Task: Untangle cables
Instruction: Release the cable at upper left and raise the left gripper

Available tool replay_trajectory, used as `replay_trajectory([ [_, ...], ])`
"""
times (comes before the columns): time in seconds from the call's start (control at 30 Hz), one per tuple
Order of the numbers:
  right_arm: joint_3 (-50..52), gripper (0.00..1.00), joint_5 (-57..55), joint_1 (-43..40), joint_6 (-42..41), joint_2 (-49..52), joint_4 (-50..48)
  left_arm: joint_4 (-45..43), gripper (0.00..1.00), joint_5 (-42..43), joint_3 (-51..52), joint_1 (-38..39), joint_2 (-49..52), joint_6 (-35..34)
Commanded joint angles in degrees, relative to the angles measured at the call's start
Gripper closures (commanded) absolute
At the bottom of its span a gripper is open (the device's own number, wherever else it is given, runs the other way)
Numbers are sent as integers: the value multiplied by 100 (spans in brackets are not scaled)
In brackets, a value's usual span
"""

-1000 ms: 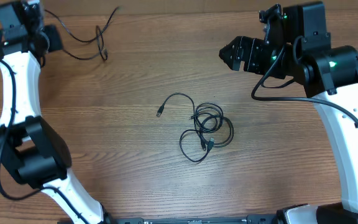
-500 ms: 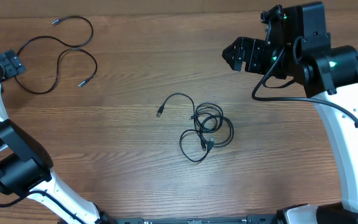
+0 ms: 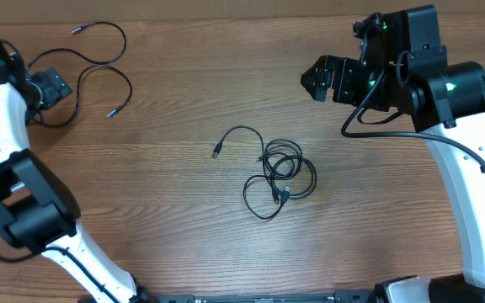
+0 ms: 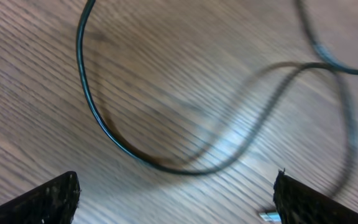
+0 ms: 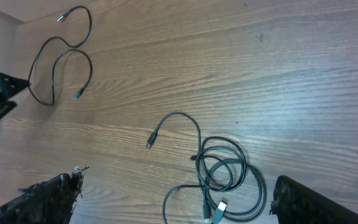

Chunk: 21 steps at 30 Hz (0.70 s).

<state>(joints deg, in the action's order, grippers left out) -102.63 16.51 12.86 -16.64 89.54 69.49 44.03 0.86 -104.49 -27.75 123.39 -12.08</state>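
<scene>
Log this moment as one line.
left pincer: open, over loose cable | right pincer: open, empty | tangled bundle: centre, untouched

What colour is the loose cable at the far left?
Black cable; the overhead view shows it best.

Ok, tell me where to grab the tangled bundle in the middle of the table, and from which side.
Take the tangled bundle by its free tail arcing up-left to a plug. Come straight down from above, jaws across the strand: it lies flat and alone there, clear of the overlapping loops.
</scene>
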Motion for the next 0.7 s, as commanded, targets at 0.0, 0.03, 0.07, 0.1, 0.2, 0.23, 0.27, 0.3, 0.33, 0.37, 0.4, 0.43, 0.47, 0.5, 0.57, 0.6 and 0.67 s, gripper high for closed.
replay_trajectory([
  [0.0,31,0,-44,24,20,17,26,-269,0,-743,92,-11,249,-44],
  [0.03,31,0,-44,24,20,17,42,-396,0,-734,92,-26,260,42],
  [0.07,31,0,-42,24,20,17,63,-516,0,-728,92,-35,264,131],
  [0.1,31,0,-42,26,20,17,90,-625,0,-737,92,-39,271,219],
  [0.2,31,0,-42,24,20,17,166,-935,0,-837,92,-39,308,352],
  [0.23,31,0,-42,26,20,17,181,-994,0,-918,92,-39,339,350],
  [0.27,31,0,-42,26,20,17,195,-1062,0,-1054,92,-39,374,348],
  [0.3,31,0,-42,24,20,17,203,-1123,0,-1182,92,-42,435,348],
  [0.33,31,0,-42,26,20,17,210,-1176,0,-1342,92,-46,503,348],
  [0.37,31,0,-42,26,20,17,216,-1209,0,-1434,92,-48,570,348],
  [0.4,31,0,-42,26,20,17,227,-1274,0,-1602,92,-81,743,343],
  [0.43,31,0,-44,24,20,17,238,-1305,0,-1631,92,-109,844,323],
  [0.47,31,0,-42,24,20,17,245,-1329,0,-1631,92,-133,922,323],
  [0.5,31,0,-42,24,20,17,256,-1346,0,-1631,92,-160,1005,326],
  [0.57,31,0,-42,24,20,17,295,-1390,0,-1631,92,-221,1143,326],
  [0.6,31,0,-44,24,20,17,313,-1414,1,-1626,92,-243,1209,326],
  [0.67,31,0,-44,24,20,17,334,-1458,4,-1604,92,-269,1320,341],
])
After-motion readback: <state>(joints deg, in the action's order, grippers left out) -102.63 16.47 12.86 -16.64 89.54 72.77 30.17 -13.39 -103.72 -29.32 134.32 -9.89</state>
